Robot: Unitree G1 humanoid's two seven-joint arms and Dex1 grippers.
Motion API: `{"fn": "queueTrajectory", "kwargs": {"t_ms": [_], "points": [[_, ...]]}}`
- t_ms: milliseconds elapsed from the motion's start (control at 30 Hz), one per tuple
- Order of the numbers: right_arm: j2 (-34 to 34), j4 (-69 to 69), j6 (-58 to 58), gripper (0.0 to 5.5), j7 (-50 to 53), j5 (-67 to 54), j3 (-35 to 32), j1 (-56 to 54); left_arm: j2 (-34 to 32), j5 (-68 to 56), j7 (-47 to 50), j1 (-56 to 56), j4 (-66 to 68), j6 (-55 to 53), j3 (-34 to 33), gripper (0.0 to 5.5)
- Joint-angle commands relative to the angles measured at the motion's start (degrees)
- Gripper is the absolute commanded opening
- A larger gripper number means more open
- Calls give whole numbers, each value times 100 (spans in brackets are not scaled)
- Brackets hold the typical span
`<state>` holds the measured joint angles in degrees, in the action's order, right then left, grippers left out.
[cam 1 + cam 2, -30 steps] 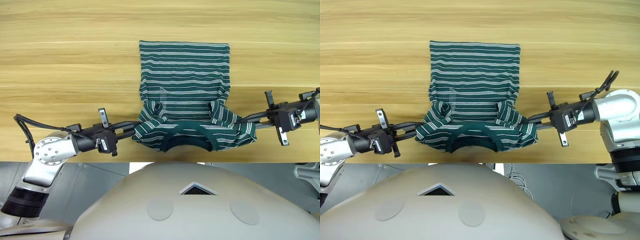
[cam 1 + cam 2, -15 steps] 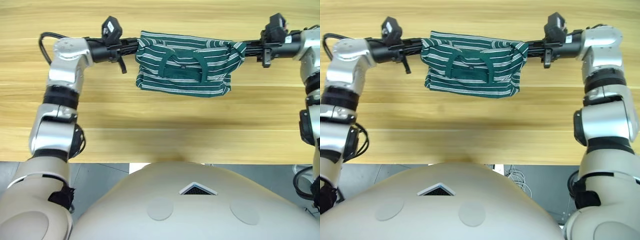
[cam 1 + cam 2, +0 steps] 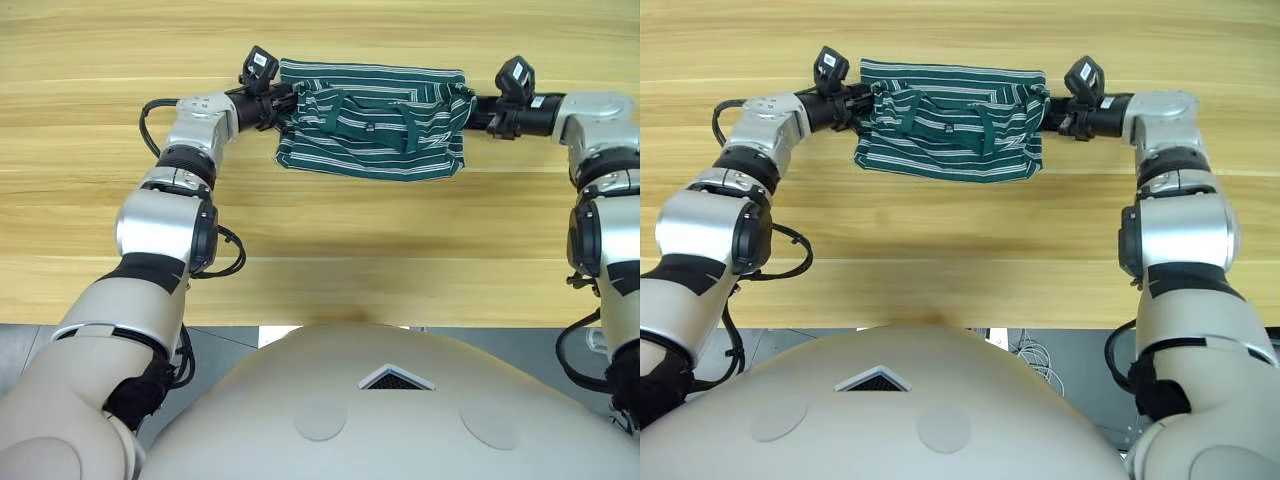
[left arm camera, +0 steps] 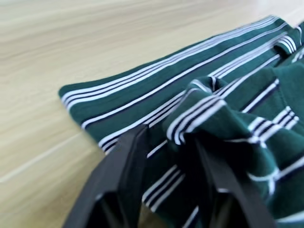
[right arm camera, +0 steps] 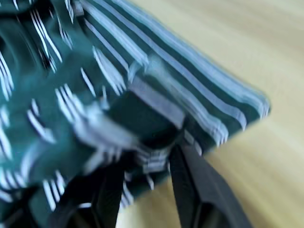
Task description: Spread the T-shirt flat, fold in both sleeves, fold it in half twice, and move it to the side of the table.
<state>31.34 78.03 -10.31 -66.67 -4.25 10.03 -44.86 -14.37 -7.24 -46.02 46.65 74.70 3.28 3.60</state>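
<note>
Currently the T-shirt [image 3: 370,125] lies folded in the upper centre of the frame on the table [image 3: 300,230]. Left gripper [image 3: 284,101] is clenched on its upper left corner, and right gripper [image 3: 467,107] is clenched on the upper right corner.

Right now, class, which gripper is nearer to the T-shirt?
Neither: both touch it. The left gripper has its fingers closed on the T-shirt at its left end, the right gripper on its right end.
</note>
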Motion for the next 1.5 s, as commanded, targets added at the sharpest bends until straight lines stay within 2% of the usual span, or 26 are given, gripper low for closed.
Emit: {"fn": "queueTrajectory", "kwargs": {"t_ms": [33,133,200,300,367,467,567,667,733,833,933,1033,1233,1500], "points": [[175,-29,-213,230,199,305,-181,143,-78,-31,91,-24,17,-155,-348,200],[329,-90,-679,285,563,591,-213,287,-65,25,-39,-206,-141,-51,-455,253],[524,-179,-1117,315,425,552,-401,410,-78,4,-69,-327,-287,-84,-535,280],[856,-422,-1859,369,-245,303,-741,610,-180,-161,-305,-617,-715,-114,-728,329],[1121,-771,-2374,405,-1281,3,-937,814,-395,-352,-523,-998,-1254,54,-932,361],[1369,-1494,-2774,405,-2256,-563,-1250,872,-699,-670,-581,-1888,-2500,589,-1347,361],[1322,-2579,-2742,405,-2536,-1143,-1432,998,-596,-720,-42,-2831,-4152,958,-1524,361],[921,-3389,-2891,405,-2095,-688,-967,1207,-10,22,1181,-3625,-5730,1042,-1055,361],[632,-3369,-3087,405,-1679,-139,-583,1301,436,683,1836,-4087,-6464,997,-475,361],[369,-2940,-3386,405,-987,578,-191,1279,960,1748,2721,-4621,-6977,835,417,361],[234,-2601,-3510,405,-633,893,29,1174,1130,2581,3379,-4947,-7211,795,961,361],[193,-2335,-3657,405,49,1438,266,991,1217,2936,3641,-5130,-7380,698,1343,361],[203,-1936,-3639,405,1221,2168,542,627,1175,3236,3923,-5000,-7125,634,1641,361],[254,-1957,-3586,405,1692,2409,728,549,1113,3483,4111,-4809,-6417,515,1929,361]]}}
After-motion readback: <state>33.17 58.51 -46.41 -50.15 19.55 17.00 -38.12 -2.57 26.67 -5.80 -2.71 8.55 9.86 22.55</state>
